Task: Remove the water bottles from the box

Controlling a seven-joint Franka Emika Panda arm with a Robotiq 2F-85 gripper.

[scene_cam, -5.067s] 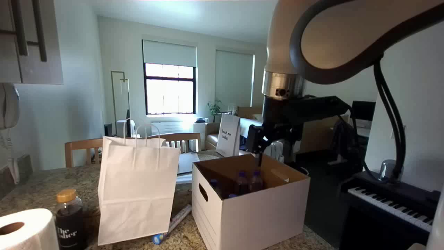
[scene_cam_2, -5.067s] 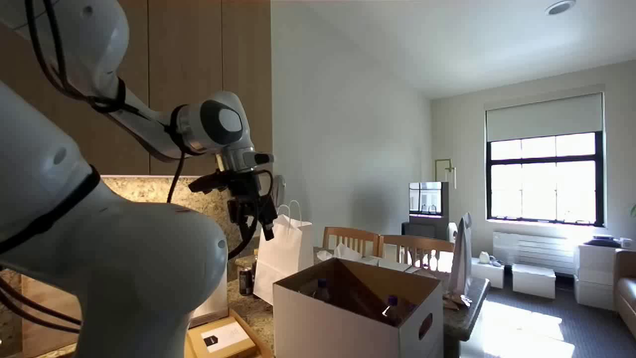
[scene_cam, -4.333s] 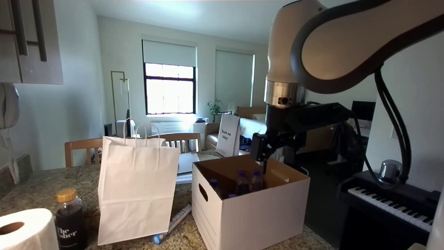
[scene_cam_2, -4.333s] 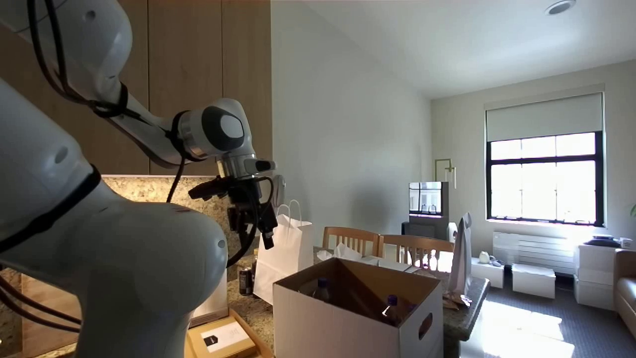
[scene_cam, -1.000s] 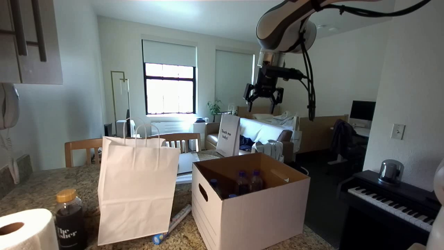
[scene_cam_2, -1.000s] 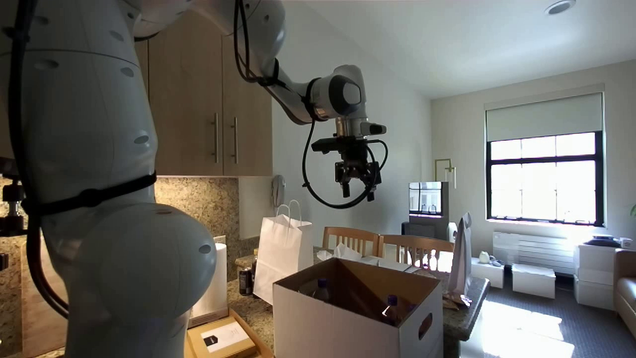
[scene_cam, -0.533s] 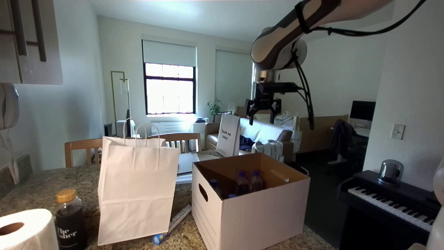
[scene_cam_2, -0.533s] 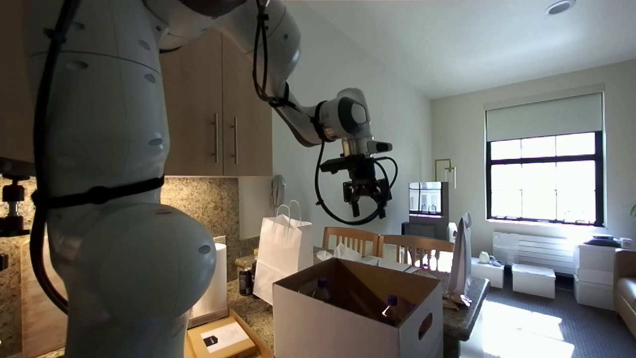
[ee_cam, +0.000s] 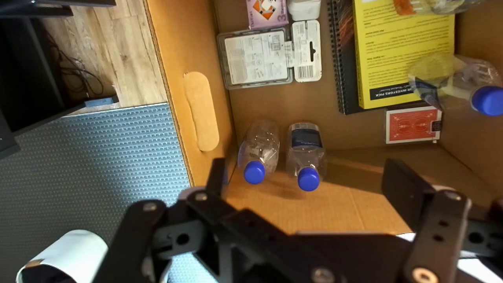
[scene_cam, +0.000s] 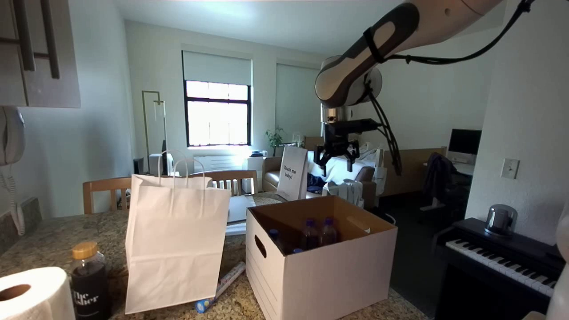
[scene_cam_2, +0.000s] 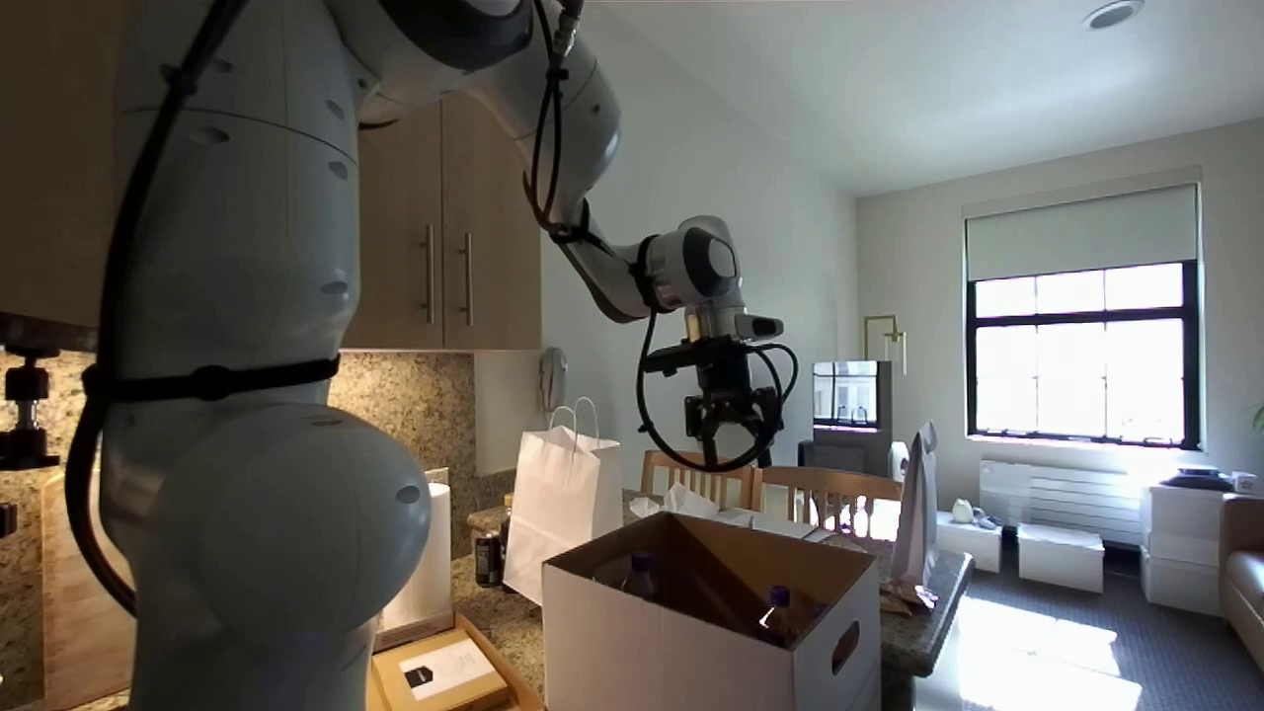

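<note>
Your fingers stand wide apart, pointing down, and in both exterior views they hang higher than the rim of the white box, apart from it. The water bottles are inside the box. In an exterior view you can make out four blue caps: two side by side, one towards the left corner, and one just showing over the near wall.

Your wrist view looks down into the box. Two clear bottles stand just beside each other by the wall with the cardboard flap, and their caps show in the gap between your fingers, below them. A third bottle is over at the right, overlapping a yellow book; you cannot tell whether it stands straight or leans. By the book lie a black notebook and a red card pack, with a clear plastic package nearer the flap.

The box sits on the worktop beside a white paper bag. A tube lies between them. Left of the bag stand a dark bottle and a paper roll.
</note>
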